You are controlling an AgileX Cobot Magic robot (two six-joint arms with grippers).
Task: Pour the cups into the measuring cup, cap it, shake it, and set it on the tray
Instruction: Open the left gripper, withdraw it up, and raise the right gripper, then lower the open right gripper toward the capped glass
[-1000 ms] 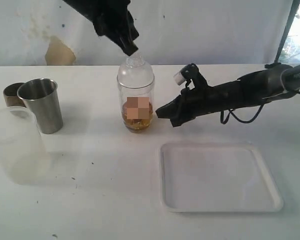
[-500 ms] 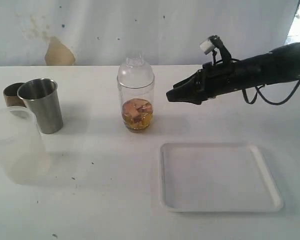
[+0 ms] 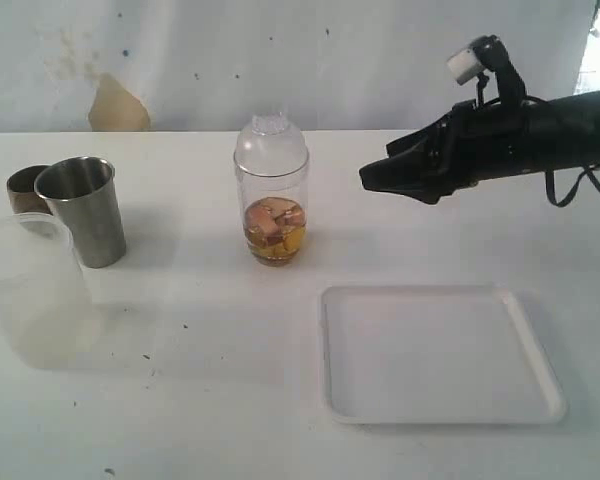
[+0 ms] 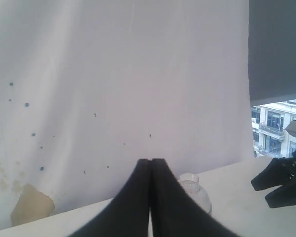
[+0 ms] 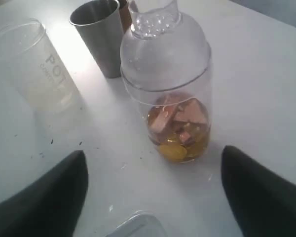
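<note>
The clear measuring cup (image 3: 271, 205) stands upright mid-table with a dome lid (image 3: 271, 143) on it and brown and yellow pieces at its bottom (image 5: 178, 133). The steel tumbler (image 3: 83, 210), wooden cup (image 3: 22, 188) and frosted cup (image 3: 25, 290) stand at the left. My right gripper (image 3: 370, 180) hovers open to the right of the measuring cup, above the table; its fingers spread wide (image 5: 154, 153) with nothing between them. My left gripper (image 4: 150, 163) is shut and empty, raised high above the lid (image 4: 191, 186), out of the exterior view.
The white tray (image 3: 540, 395) lies empty at the front right; its corner (image 5: 138, 224) shows below the right gripper. A white wall with a tan patch (image 3: 118, 105) backs the table. The tumbler (image 5: 101, 34) and frosted cup (image 5: 34, 69) stand to the left of the measuring cup.
The left arm has lifted out of the exterior view. The right gripper has risen and drawn back to the right, away from the measuring cup.
</note>
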